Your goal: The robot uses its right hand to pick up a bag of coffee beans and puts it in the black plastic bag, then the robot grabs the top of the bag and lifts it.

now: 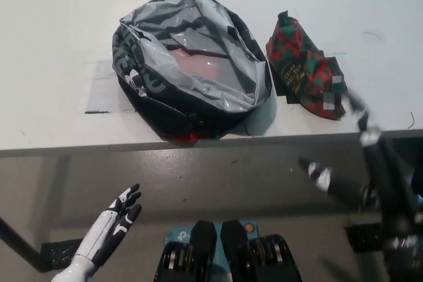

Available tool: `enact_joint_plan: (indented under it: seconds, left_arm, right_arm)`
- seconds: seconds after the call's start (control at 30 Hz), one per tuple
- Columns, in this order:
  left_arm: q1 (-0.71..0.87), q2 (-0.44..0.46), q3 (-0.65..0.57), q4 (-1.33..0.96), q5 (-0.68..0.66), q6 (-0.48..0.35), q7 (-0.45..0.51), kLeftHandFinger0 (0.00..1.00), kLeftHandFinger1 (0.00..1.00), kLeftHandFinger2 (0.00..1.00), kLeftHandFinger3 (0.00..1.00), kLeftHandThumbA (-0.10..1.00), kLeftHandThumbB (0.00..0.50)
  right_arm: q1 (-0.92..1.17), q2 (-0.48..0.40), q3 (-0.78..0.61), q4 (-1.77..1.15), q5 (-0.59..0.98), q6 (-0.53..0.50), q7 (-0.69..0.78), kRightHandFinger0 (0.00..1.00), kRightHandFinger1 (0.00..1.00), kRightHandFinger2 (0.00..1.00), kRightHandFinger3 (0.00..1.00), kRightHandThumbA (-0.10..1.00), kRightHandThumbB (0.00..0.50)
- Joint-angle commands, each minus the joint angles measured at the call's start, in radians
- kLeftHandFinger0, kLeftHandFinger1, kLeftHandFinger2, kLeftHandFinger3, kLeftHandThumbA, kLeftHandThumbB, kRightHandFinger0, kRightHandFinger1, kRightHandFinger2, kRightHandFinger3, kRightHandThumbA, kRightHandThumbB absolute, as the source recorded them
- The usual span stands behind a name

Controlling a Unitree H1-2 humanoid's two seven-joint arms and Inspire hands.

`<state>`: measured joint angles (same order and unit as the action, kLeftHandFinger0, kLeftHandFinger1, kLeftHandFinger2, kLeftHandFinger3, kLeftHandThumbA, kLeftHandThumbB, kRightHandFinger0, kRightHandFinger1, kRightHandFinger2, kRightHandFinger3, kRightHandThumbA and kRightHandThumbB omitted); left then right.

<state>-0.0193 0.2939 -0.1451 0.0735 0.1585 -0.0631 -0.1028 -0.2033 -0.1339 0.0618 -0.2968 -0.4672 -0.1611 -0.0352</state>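
White and matte, the tabletop (59,64) ends in a straight front edge above a grey floor, and both task items lie on it just beside each other. The glossy black plastic bag (192,64) sits slumped with its mouth gaping upward, its crinkled film catching grey glare and a reddish patch showing inside; the red-and-green patterned coffee bean bag (304,70), a flat creased pouch with a dark label, lies to its right near the table edge. The robot's black right hand (353,156) hangs below and in front of the pouch, blurred, fingers spread and holding nothing. Reaching well likely means coming over the pouch's near edge and pinching across its flat body, since the thin foil may slide or buckle. The white left hand (115,219) rests low, fingers loosely extended, empty.
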Motion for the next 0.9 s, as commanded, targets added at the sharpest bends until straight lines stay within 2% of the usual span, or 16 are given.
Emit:
enact_joint_plan:
  seconds: [0.0,0.03,0.2,0.27,0.37,0.4,0.47,0.63,0.87]
  left_arm:
    - [-0.004,0.027,0.004,-0.051,0.023,-0.048,-0.016,1.00,1.00,1.00,1.00,1.00,0.148]
    - [-0.008,0.027,0.004,-0.050,0.025,-0.051,-0.014,1.00,1.00,1.00,1.00,1.00,0.145]
    - [-0.008,0.023,0.005,-0.045,0.019,-0.057,-0.014,1.00,1.00,1.00,1.00,1.00,0.157]
    - [-0.008,0.024,0.002,-0.048,0.023,-0.056,-0.014,1.00,1.00,1.00,1.00,1.00,0.175]
    - [-0.011,0.025,0.002,-0.050,0.025,-0.055,-0.015,1.00,1.00,1.00,1.00,1.00,0.175]
    - [-0.011,0.024,0.002,-0.050,0.024,-0.055,-0.015,1.00,1.00,1.00,1.00,1.00,0.173]
    - [-0.012,0.022,0.003,-0.045,0.019,-0.059,-0.016,1.00,1.00,1.00,1.00,1.00,0.175]
    - [-0.016,0.023,0.007,-0.046,0.017,-0.057,-0.018,1.00,1.00,1.00,1.00,1.00,0.195]
    - [-0.014,0.027,0.004,-0.045,0.027,-0.065,-0.019,1.00,1.00,1.00,1.00,1.00,0.176]
  right_arm:
    - [-0.312,-0.055,-0.065,-0.111,-0.233,0.348,0.136,1.00,1.00,1.00,1.00,0.99,0.399]
    - [-0.375,-0.068,-0.059,-0.062,-0.236,0.382,0.148,1.00,1.00,1.00,1.00,1.00,0.392]
    - [-0.510,-0.103,-0.035,0.074,-0.239,0.478,0.187,1.00,1.00,1.00,1.00,1.00,0.452]
    - [-0.575,-0.122,-0.017,0.168,-0.238,0.506,0.199,1.00,1.00,1.00,1.00,0.98,0.454]
    - [-0.638,-0.141,0.010,0.279,-0.252,0.521,0.204,1.00,1.00,1.00,1.00,0.99,0.460]
    - [-0.648,-0.144,0.014,0.296,-0.253,0.526,0.206,1.00,1.00,1.00,1.00,0.96,0.433]
    - [-0.688,-0.149,0.027,0.383,-0.240,0.532,0.202,1.00,1.00,1.00,1.00,0.99,0.481]
    - [-0.756,-0.151,0.040,0.552,-0.209,0.521,0.160,1.00,1.00,1.00,1.00,0.99,0.459]
    - [-0.817,-0.127,0.059,0.734,-0.179,0.535,0.125,1.00,1.00,1.00,1.00,0.97,0.454]
